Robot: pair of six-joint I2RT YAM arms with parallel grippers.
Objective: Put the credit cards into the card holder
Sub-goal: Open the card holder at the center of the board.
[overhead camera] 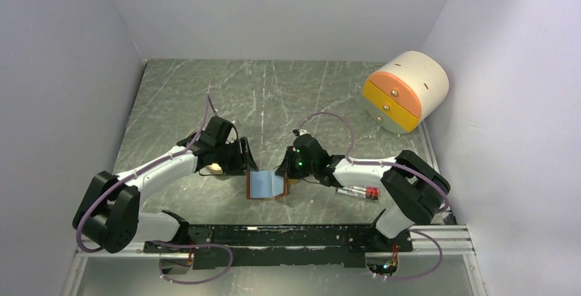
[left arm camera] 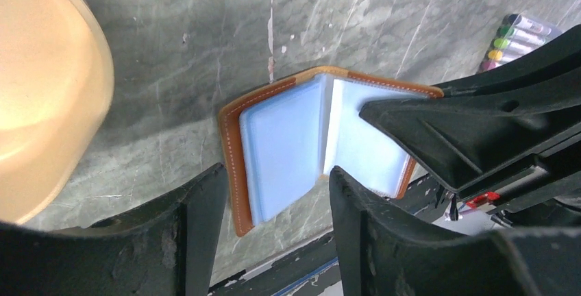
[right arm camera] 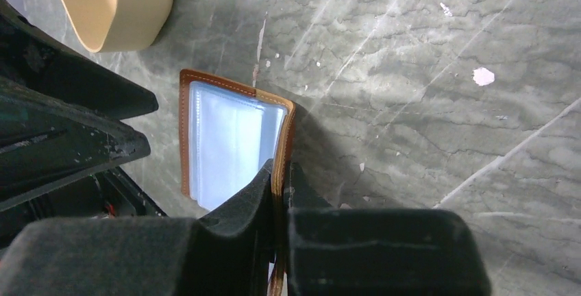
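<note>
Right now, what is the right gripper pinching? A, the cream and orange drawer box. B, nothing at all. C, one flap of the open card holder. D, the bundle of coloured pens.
C: in the right wrist view the right gripper is shut on the brown leather edge of the open card holder, with that flap raised.

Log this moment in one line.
card holder: spread open | right gripper: shut on one flap | left gripper: open above it, empty
</note>
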